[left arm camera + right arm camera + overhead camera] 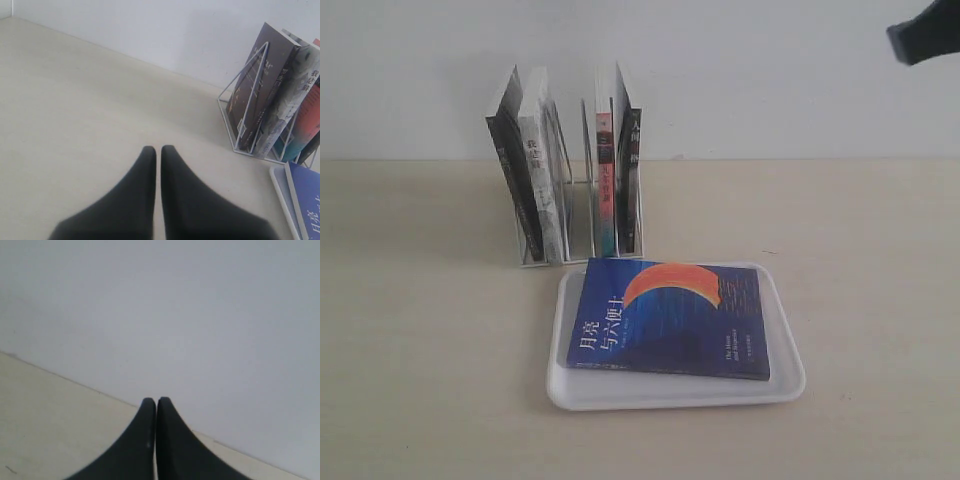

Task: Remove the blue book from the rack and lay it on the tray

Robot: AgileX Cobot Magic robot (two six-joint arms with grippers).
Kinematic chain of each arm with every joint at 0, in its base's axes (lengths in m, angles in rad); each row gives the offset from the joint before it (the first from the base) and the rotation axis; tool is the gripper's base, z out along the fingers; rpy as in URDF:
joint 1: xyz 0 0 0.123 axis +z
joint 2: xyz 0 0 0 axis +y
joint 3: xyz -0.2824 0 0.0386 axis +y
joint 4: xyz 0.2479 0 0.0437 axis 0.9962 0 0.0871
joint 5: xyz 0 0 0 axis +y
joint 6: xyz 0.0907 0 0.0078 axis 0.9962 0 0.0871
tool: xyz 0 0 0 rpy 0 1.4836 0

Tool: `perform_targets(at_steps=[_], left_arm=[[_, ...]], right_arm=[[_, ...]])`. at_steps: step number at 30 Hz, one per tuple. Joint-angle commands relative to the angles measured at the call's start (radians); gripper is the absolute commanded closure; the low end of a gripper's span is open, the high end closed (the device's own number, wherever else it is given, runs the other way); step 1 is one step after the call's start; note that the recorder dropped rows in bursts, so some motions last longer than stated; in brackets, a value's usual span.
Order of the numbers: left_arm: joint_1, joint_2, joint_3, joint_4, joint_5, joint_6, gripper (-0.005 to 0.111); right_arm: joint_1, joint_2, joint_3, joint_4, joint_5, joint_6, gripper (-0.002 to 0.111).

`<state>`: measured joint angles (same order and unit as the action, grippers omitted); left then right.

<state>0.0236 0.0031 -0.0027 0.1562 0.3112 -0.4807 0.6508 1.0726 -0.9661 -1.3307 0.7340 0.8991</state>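
Observation:
The blue book (666, 318) with its orange crescent lies flat, cover up, on the white tray (675, 392) in front of the white wire rack (582, 215). A corner of the same book (306, 200) and the tray's rim (282, 197) show in the left wrist view, beside the rack (240, 117). My left gripper (158, 148) is shut and empty over bare table, well away from the rack. Shut and empty too, my right gripper (156, 400) faces the wall; a dark part of that arm (925, 40) shows at the upper right, high above the table.
Several books stand in the rack: dark and grey ones (528, 185) in its left slots, a pink-and-teal-spined one (605, 180) and a black-spined one (631, 170) on its right. A pale wall rises behind the beige table (420, 330).

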Motion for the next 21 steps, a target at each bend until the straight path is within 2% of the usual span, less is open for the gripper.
perform_targets(at_steps=[1, 21], left_arm=[[0.002, -0.003, 0.003, 0.000, -0.005, 0.004, 0.103], [0.002, -0.003, 0.003, 0.000, -0.005, 0.004, 0.103]], right_arm=[[-0.013, -0.075, 0.004, -0.009, 0.015, 0.010, 0.108], [-0.013, -0.133, 0.004, 0.028, 0.008, 0.018, 0.108]])
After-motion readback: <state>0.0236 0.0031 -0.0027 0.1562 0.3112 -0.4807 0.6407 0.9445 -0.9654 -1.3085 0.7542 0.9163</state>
